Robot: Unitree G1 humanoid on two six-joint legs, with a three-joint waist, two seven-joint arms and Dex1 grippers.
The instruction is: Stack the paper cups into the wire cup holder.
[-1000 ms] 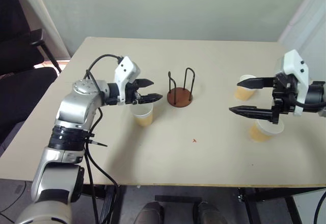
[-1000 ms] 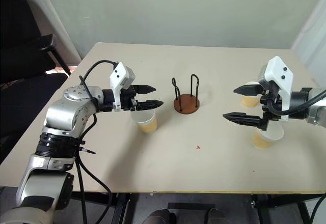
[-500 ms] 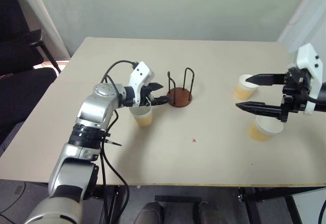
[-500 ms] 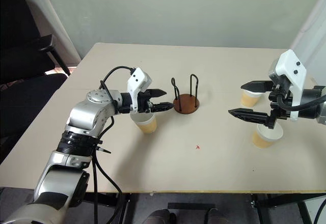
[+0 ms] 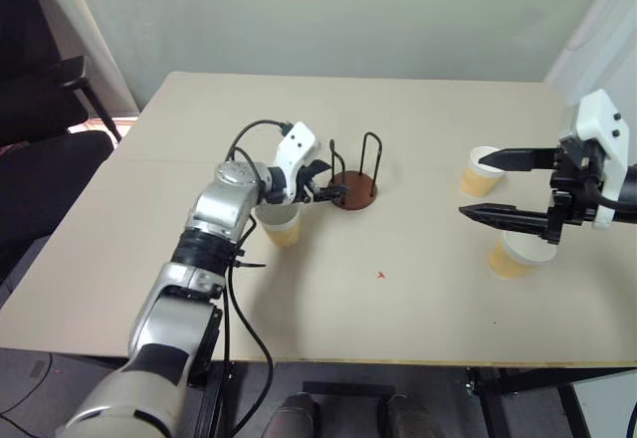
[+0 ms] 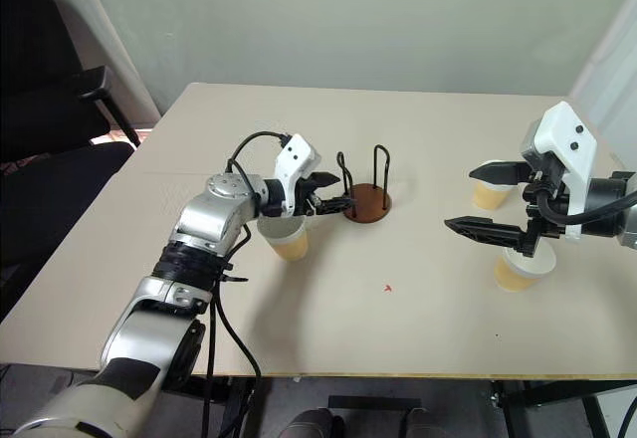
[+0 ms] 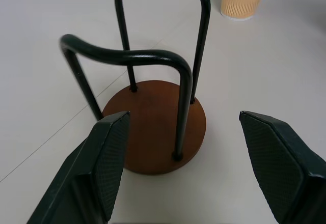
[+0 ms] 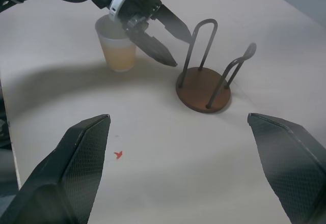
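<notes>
**Left gripper closes in on the holder**

Since a second ago the left gripper (image 5: 323, 181) has moved from above the nearest tan-yellow paper cup (image 5: 280, 226) toward the reddish-brown disc holder with black wire loops (image 5: 352, 189), its fingers apart and empty, tips just beside the near loop. The right gripper (image 5: 503, 187) hangs wide open over the beige desk (image 5: 398, 289), above two more cups (image 5: 479, 171) (image 5: 514, 255). All three cups stand on the desk, outside the holder.
</notes>
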